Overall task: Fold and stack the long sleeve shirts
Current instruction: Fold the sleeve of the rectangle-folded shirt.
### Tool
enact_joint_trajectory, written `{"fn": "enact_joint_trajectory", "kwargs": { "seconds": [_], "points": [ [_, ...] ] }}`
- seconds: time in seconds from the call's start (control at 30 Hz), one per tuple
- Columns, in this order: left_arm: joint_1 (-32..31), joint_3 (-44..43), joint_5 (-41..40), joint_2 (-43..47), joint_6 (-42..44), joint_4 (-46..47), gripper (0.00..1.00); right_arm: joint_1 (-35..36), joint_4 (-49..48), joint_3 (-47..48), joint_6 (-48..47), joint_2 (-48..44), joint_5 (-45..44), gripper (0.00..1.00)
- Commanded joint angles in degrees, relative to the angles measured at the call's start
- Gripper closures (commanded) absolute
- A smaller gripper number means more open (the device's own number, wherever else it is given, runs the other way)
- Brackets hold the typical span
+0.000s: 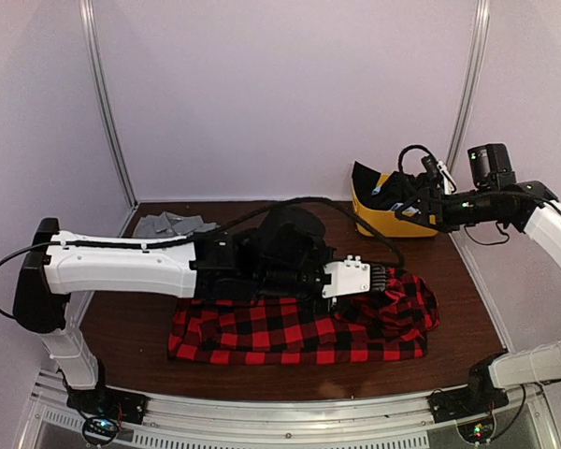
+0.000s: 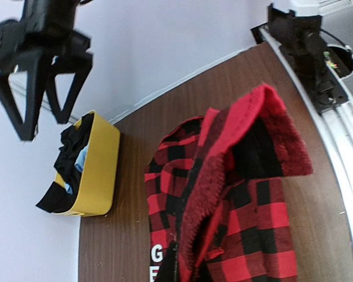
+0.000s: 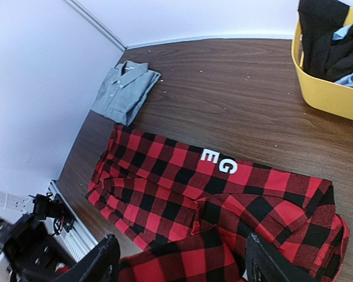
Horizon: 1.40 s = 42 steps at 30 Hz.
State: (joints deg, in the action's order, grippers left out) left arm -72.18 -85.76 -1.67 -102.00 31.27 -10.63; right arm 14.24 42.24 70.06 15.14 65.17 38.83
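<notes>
The red-and-black flannel shirt (image 1: 290, 332) lies partly folded at the table's front centre, with white letters on it. My left gripper (image 1: 381, 279) reaches across to its right end and is shut on a raised fold of the flannel shirt (image 2: 265, 223); its white body and dark fingers show in the top view. The grey shirt (image 1: 168, 224) lies folded at the back left and also shows in the right wrist view (image 3: 125, 88). My right gripper (image 1: 407, 208) hangs open and empty in the air beside the yellow bin, high above the flannel shirt (image 3: 159, 176).
A yellow bin (image 1: 383, 223) with dark and blue clothes stands at the back right; it also shows in the left wrist view (image 2: 100, 170) and the right wrist view (image 3: 326, 94). Bare wood lies between the shirts and the bin. The table's metal rail (image 2: 341, 141) runs along the front.
</notes>
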Motion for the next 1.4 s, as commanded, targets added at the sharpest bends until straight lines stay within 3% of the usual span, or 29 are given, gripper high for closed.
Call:
{"fn": "enact_joint_trajectory", "kwargs": {
  "seconds": [0.0, 0.33, 0.7, 1.0, 1.37],
  "points": [
    [-5.2, -2.6, -2.3, 1.4, -2.7, -7.4, 1.00, -1.4, 0.8, -0.5, -1.5, 2.6, -5.5, 0.27],
    [-13.1, -16.9, -2.2, -8.8, -11.9, -25.6, 1.00, -1.7, -4.2, -5.3, -0.8, 5.9, -3.8, 0.27],
    [-13.1, -20.7, -1.7, -13.4, -16.6, -25.8, 1.00, -1.7, -4.7, -6.3, -0.7, 5.2, -3.1, 0.26],
    [0.1, -19.1, 7.9, -12.2, -24.9, -19.7, 1.00, -1.7, -6.3, -7.3, 0.4, 4.5, -2.2, 0.26],
    [20.0, -7.6, 19.6, -8.4, -38.4, -10.0, 1.00, -1.7, -7.7, -9.3, 1.7, 3.3, -2.8, 0.26]
  ]
}}
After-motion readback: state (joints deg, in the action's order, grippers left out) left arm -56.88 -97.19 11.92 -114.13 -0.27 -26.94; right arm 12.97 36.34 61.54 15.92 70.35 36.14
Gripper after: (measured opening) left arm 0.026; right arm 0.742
